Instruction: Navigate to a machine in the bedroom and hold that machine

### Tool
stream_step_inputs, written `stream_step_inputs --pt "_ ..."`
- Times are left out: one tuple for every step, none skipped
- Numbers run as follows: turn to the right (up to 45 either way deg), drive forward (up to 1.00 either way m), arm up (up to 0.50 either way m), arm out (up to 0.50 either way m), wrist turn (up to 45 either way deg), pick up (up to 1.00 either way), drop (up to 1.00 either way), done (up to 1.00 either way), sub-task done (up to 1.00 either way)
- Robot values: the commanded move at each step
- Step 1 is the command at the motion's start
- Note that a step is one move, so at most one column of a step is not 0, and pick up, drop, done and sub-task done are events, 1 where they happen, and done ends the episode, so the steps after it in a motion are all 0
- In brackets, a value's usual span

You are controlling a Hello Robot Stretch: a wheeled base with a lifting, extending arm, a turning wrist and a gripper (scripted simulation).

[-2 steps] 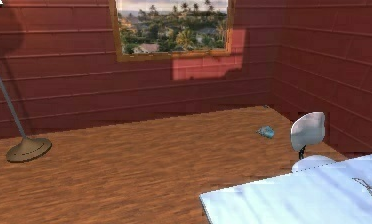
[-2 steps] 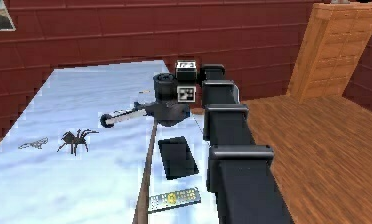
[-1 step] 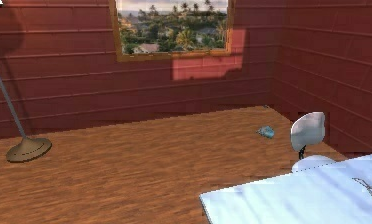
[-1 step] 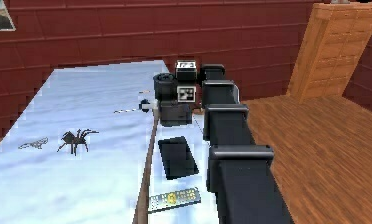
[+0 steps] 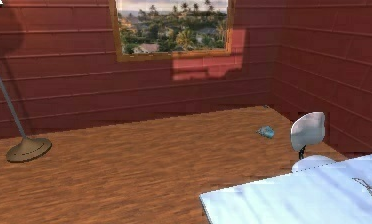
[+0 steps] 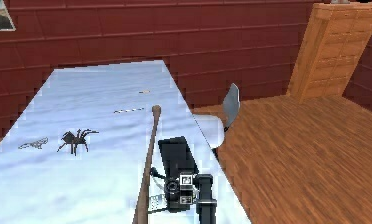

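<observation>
My claw (image 6: 172, 192) is at the pale white surface (image 6: 94, 90); can't tell whether it holds anything. A dark flat rectangle (image 6: 174, 155), likely the machine, lies by it. A long wooden bat (image 6: 151, 150) lies alongside: I risk snagging it.

Floor lamp (image 5: 27, 150), white chair (image 5: 307, 133), table (image 5: 279, 198)

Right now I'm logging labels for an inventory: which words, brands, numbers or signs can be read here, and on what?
None: no readable text in either view.
White squares in the arm side view: black marks, too small to read.
Framed palm scene on the wall: no lettering.
Wooden dresser: no label visible.
</observation>
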Motion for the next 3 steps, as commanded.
stream_step_inputs --pt "0.0 0.00 0.00 0.00 0.0 1.00 0.00 0.00 0.00" --pt "0.0 0.00 0.10 0.00 0.0 0.00 0.00 0.00 0.00" --pt "0.0 0.00 0.00 0.00 0.0 0.00 0.00 1.00 0.00"
